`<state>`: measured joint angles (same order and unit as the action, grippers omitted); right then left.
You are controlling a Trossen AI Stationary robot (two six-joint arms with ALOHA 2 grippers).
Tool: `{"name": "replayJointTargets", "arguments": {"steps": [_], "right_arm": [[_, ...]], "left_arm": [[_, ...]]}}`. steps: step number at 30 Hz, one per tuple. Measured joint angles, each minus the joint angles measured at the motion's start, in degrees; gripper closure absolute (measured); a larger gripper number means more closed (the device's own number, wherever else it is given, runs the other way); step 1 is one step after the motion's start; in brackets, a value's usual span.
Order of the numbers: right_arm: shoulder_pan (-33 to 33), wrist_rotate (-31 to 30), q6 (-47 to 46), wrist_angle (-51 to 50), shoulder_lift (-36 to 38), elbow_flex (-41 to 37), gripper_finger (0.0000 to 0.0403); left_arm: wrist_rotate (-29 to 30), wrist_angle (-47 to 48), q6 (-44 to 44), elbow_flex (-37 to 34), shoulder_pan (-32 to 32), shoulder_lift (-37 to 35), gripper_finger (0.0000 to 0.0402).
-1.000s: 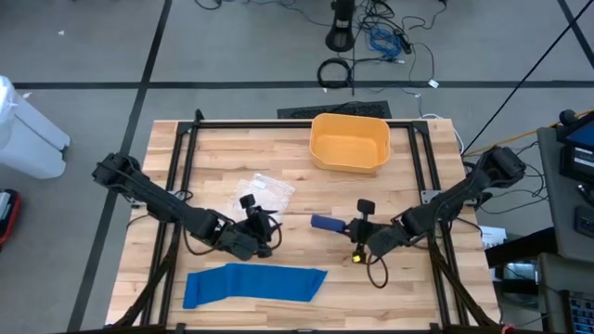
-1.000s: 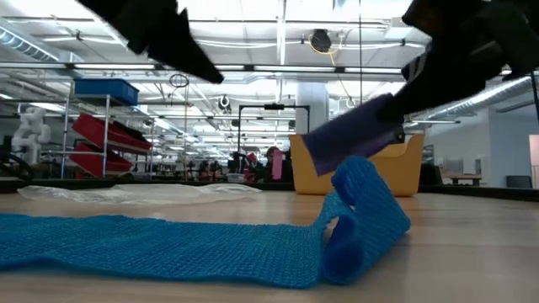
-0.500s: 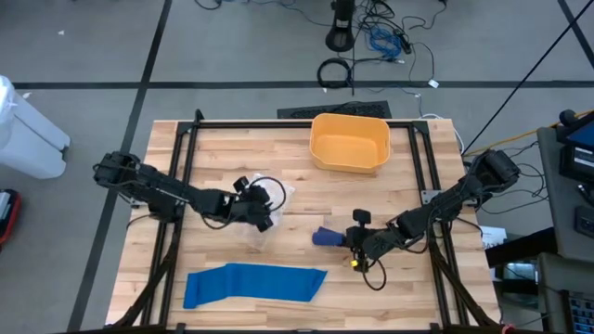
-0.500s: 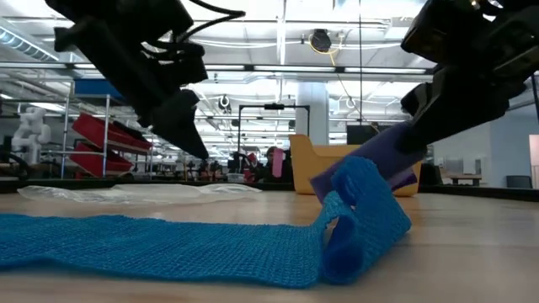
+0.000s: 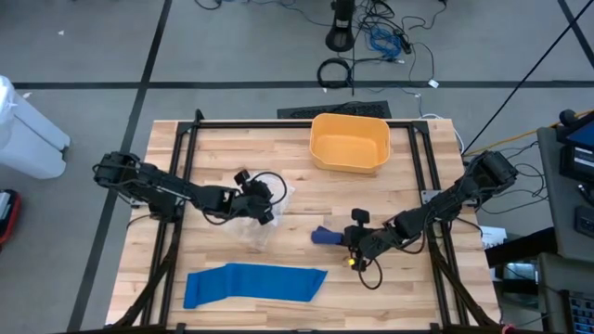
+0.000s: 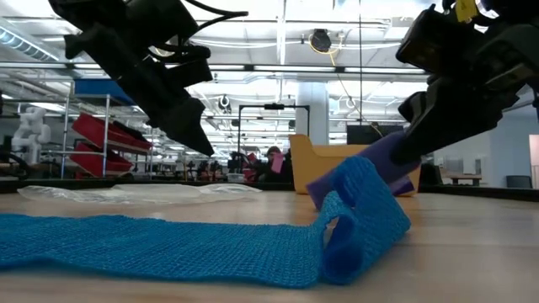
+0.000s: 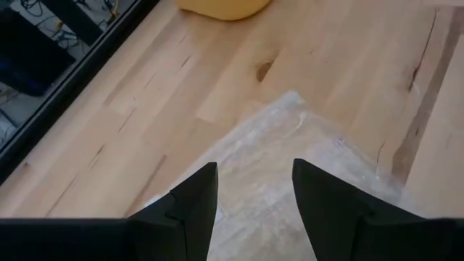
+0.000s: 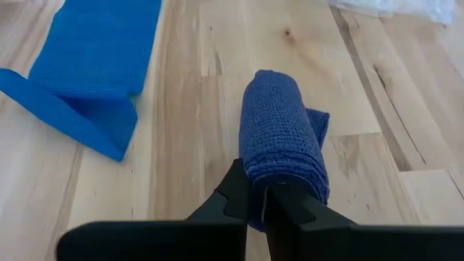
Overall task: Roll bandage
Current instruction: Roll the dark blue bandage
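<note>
On the left side of the table (image 5: 213, 139) my left gripper (image 5: 263, 210) is hovering over a clear plastic wrapper (image 5: 266, 190), its two fingers (image 7: 190, 203) standing apart with nothing between them. It is waiting there, well away from the work.

Nearer the front edge, the light-blue bandage (image 5: 252, 284) is lying flat and unrolled, with its right-hand end folded back on itself in a loose loop (image 6: 362, 219). That one looks untouched so far.

Toward the right, my right gripper (image 5: 350, 237) is pinching a darker blue roll (image 5: 324, 235) by its end. The fingers (image 8: 235, 192) are pressed close together on the knit fabric. The roll looks wound fairly tight, with a loose tail (image 8: 317, 123) sticking out on one side, and it is sitting low, at or just above the wood; I cannot tell whether it is touching.

I am judging that one roll is finished and being set down. Next I should be letting go gently so it does not unwind, then reaching for the flat bandage's folded end. The yellow bin (image 5: 350, 142) is standing at the far edge.
</note>
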<state>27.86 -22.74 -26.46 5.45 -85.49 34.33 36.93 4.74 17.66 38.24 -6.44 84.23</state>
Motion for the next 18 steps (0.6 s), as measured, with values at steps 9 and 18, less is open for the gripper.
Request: {"name": "replayJointTargets", "arguments": {"steps": [9,18], "right_arm": [[0.91,-3.07,-5.94,0.71,-0.08,-0.06,0.0338],[5.43,-1.55,-13.14,1.62,-0.09,-0.07,0.0259]], "left_arm": [[-0.02,0.04,2.00,0.02,-0.07,0.00,0.0217],[-0.22,0.28,3.02,0.07,-0.19,0.00,0.0217]]}}
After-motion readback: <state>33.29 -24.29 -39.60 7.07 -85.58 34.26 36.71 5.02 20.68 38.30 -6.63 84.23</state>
